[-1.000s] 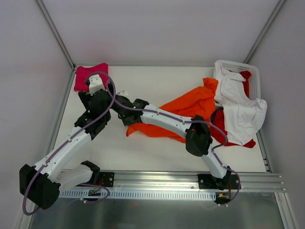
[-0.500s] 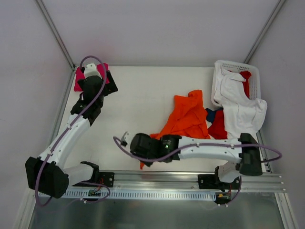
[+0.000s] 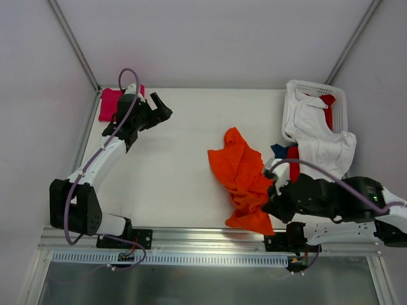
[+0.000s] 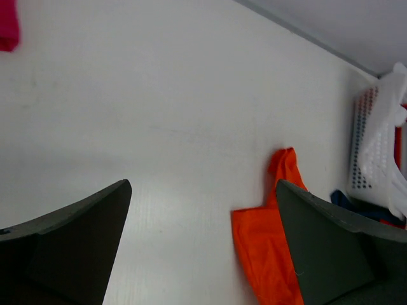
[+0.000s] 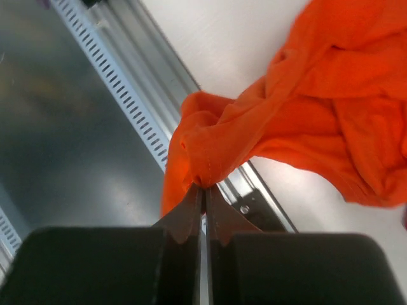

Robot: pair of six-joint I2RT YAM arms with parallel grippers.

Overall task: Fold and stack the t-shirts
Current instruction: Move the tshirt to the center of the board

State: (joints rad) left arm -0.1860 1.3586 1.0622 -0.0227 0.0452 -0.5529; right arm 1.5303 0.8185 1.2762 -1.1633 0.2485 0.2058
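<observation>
Top external: the orange shirt [image 3: 245, 181] lies bunched on the worktop [image 3: 191, 127]. Its long axis runs from mid-worktop to the near edge, with the near end at the right claw [image 3: 266, 208]. The left claw [image 3: 159, 107] is well apart, beside the magenta shirt [image 3: 109, 103].

Left wrist: that claw is spread, holding nothing.

Right wrist: the claw is pressed together on an orange fold above the rail [image 5: 121, 76]. Sleeves and hem cannot be made out.

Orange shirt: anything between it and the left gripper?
Nothing visible. Bare table lies between the open left gripper and the orange shirt. The right gripper is shut on the shirt's near edge, off that line.
</observation>
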